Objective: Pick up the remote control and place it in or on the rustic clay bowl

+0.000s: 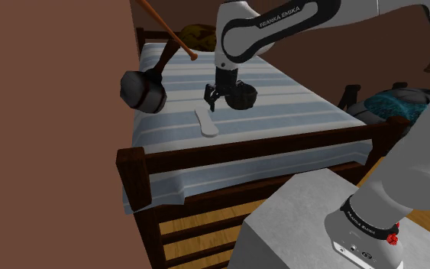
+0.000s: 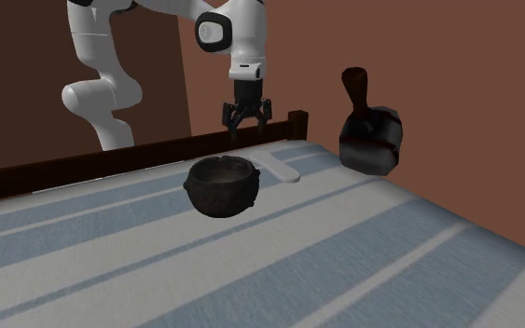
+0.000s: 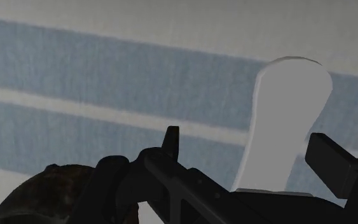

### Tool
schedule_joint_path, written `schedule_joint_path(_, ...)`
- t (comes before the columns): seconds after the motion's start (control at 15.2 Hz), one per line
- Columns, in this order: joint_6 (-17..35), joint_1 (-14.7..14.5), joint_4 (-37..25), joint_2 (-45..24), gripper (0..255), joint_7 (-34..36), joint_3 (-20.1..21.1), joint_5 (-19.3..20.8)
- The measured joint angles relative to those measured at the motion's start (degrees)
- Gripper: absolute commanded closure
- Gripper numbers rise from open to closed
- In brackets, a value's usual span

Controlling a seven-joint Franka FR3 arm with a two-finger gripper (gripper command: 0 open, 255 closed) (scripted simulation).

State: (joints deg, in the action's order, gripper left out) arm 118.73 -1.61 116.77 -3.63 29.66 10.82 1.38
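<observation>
Your gripper [image 2: 244, 119] hangs over the remote [image 1: 207, 122], fingers apart and clamped on nothing. I'd say it's lined up for a straight drop. The remote lies flat on the bed's striped cover [image 1: 289, 107], near the foot rail [image 1: 266, 149] and toward the wall-side corner. It sits just beside the dark bowl [image 2: 221, 184], so it's a short carry. It's plain white, long, thin, with a rounded end — no buttons drawn. It's low, so you'll likely need to go right down to the cover.

Your gripper [image 1: 211, 104] hangs above the remote [image 1: 206, 122], which lies flat on the bed [image 1: 297, 99]. In the shoulder view, the bowl [image 1: 243, 95] sits just right of it, and a big mallet [image 1: 143, 90] sits to its left.
</observation>
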Motion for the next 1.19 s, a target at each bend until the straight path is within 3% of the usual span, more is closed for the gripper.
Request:
schedule_joint_path(0.46, 2.9, -1.4, -11.3, -12.8, 0, 4.3, 0.1, 1.1)
schedule_joint_path(1.19, 7.9, -1.6, -9.9, -16.3, 0, 4.9, -0.1, 1.8)
